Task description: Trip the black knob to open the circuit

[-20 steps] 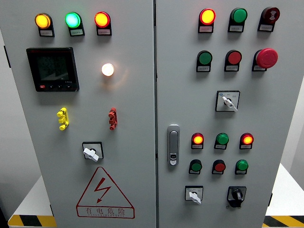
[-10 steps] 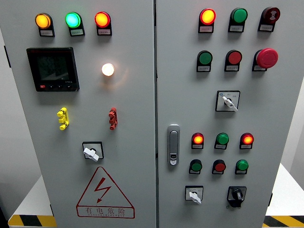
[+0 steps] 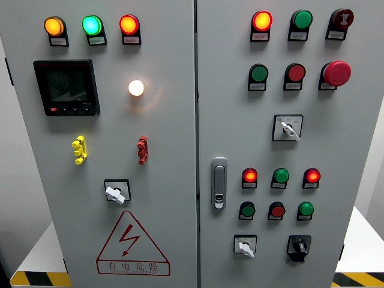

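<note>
**Black knob waiting untouched at the panel's lower right**

Black knob (image 3: 298, 246) is sitting at the bottom right of the right-hand cabinet door (image 3: 354, 120), just beside a white-handled selector (image 3: 245, 246) and below a row of three dark push buttons (image 3: 276, 210). It is showing as a small black rotary switch on a square black base, its handle pointing roughly straight down; any markings around it are too small to read.

Nothing of the task is appearing done yet. Neither robot hand is showing anywhere in the head view, so whether the fingers are spread or curled cannot be told. Indicator lamps are glowing across both doors: red ones (image 3: 250, 176) in the row above the knob, and amber, green and red ones along the top of the left door (image 3: 24, 180), which suggests the circuit is live for now.

Everything is remaining to be done, by my reading: bringing a hand up to the knob, gripping its handle and turning it to the tripped position.
</note>
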### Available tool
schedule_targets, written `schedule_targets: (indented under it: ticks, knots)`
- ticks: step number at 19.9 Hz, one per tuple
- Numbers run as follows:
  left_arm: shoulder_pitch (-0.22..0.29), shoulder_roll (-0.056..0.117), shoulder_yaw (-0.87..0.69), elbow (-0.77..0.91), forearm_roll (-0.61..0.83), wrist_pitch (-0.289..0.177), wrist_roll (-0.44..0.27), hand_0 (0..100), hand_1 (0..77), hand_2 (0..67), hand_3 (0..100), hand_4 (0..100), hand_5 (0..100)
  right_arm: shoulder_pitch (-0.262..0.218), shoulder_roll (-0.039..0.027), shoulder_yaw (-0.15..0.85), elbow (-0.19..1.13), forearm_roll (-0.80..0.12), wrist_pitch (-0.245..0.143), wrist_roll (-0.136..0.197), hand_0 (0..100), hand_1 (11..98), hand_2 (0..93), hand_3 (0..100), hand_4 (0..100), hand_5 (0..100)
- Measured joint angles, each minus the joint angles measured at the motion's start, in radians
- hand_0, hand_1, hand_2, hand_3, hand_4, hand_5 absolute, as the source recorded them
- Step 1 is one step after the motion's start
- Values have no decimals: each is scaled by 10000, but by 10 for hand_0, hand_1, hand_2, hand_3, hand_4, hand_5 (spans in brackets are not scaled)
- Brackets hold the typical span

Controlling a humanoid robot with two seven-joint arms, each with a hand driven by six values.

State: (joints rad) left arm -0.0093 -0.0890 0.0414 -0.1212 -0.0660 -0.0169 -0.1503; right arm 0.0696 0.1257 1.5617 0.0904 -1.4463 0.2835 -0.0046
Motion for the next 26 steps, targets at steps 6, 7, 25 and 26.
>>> schedule_targets:
  ticks: [6,7,25,26]
  knots:
    - [-12,0,-1,0,0,0,-2,0,30,130,213,65,15,-241,16,480,3372,-769,18,-27,800,404,8,208,117,245]
    - [-7,0,-1,0,0,0,-2,0,30,130,213,65,15,-398,17,437,4117,-780,-25,-33,799,410,10,215,121,253]
    - [-12,0,0,0,0,0,0,0,30,130,213,65,15,-1378,131,-1733,13171,-1457,-3337,-13,853,477,0,509,555,683]
    - [-10,0,0,0,0,0,0,0,30,130,213,65,15,-1274,137,-1734,13341,-1530,-3381,-91,858,477,0,531,628,714]
